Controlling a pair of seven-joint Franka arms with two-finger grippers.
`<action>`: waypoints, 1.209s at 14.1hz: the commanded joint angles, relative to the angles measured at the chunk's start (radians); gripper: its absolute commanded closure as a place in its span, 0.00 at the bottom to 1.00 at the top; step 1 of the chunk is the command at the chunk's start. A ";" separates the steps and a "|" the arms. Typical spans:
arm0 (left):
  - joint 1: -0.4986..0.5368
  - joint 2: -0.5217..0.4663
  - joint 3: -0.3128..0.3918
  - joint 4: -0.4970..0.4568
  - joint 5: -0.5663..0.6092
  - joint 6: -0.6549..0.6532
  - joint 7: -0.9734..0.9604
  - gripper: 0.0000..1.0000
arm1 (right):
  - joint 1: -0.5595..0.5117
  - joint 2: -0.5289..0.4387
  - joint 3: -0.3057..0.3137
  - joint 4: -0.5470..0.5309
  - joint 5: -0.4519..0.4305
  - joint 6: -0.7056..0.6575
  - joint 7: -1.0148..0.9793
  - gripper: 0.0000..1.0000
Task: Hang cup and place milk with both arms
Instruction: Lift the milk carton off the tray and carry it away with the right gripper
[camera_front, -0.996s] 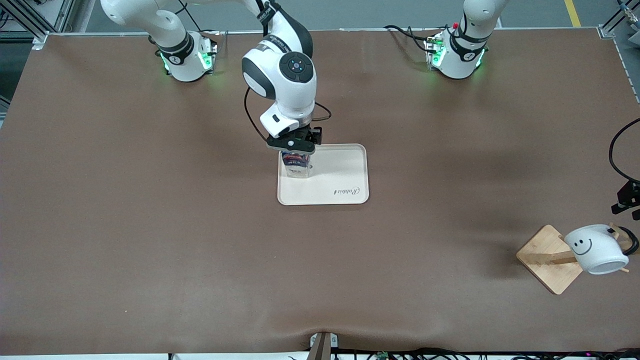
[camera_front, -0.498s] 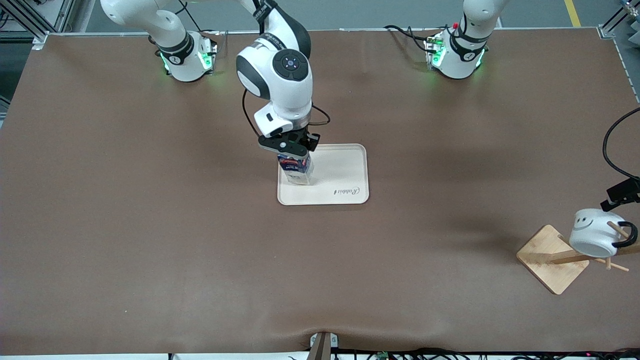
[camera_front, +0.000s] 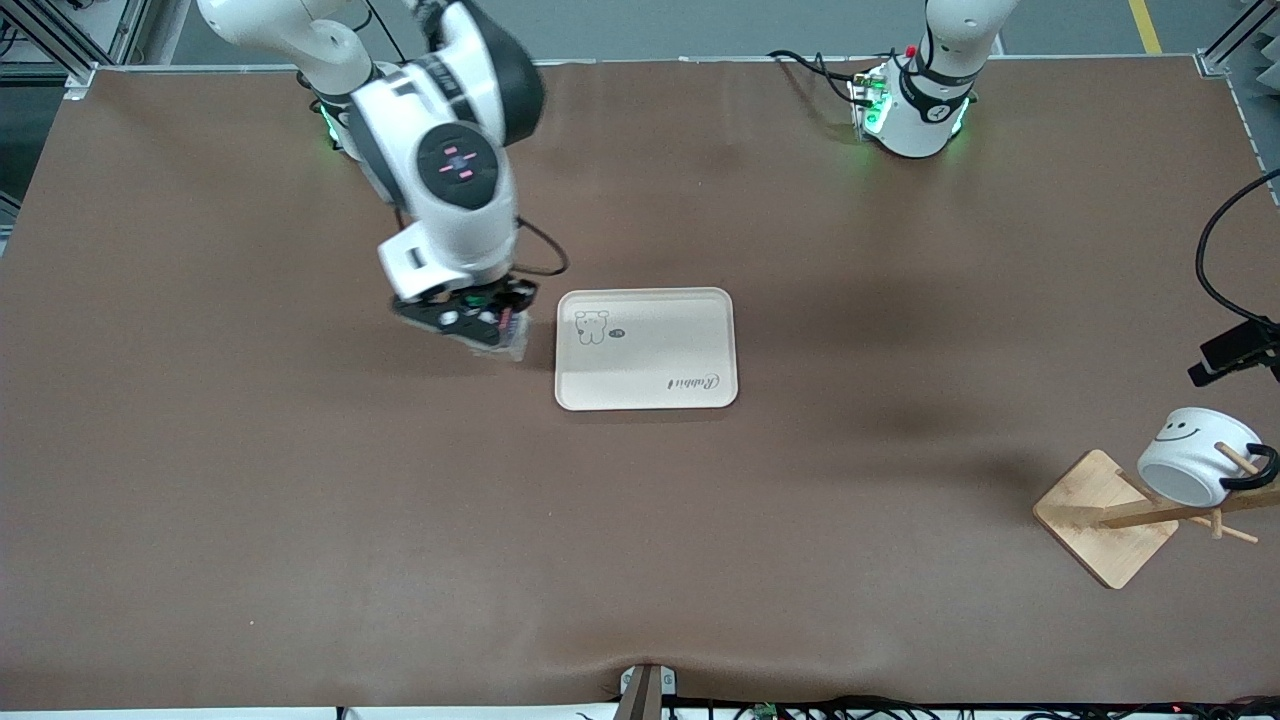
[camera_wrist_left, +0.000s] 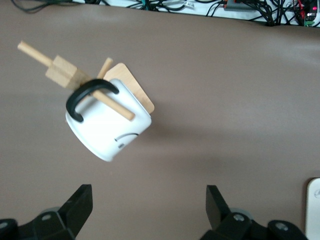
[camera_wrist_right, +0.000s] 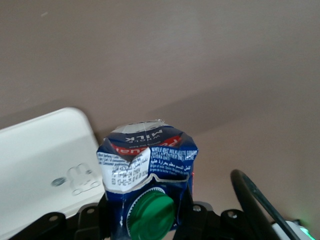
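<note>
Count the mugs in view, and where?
1. The smiley-face mug hangs by its black handle on a peg of the wooden rack at the left arm's end of the table, below the open left hand. None seems hidden.

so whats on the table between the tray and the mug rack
Nothing: in the front view only bare brown table lies between the tray and the wooden rack holding the cup.
</note>
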 joint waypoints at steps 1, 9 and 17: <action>0.012 -0.072 -0.015 -0.009 -0.004 -0.065 -0.060 0.00 | -0.127 -0.040 0.014 -0.016 0.010 -0.064 -0.074 1.00; -0.133 -0.123 0.112 0.031 -0.021 -0.138 -0.037 0.00 | -0.498 -0.105 0.014 -0.189 -0.002 0.128 -0.580 1.00; -0.704 -0.218 0.644 0.023 -0.036 -0.323 -0.055 0.00 | -0.620 -0.195 0.014 -0.562 -0.091 0.460 -0.672 1.00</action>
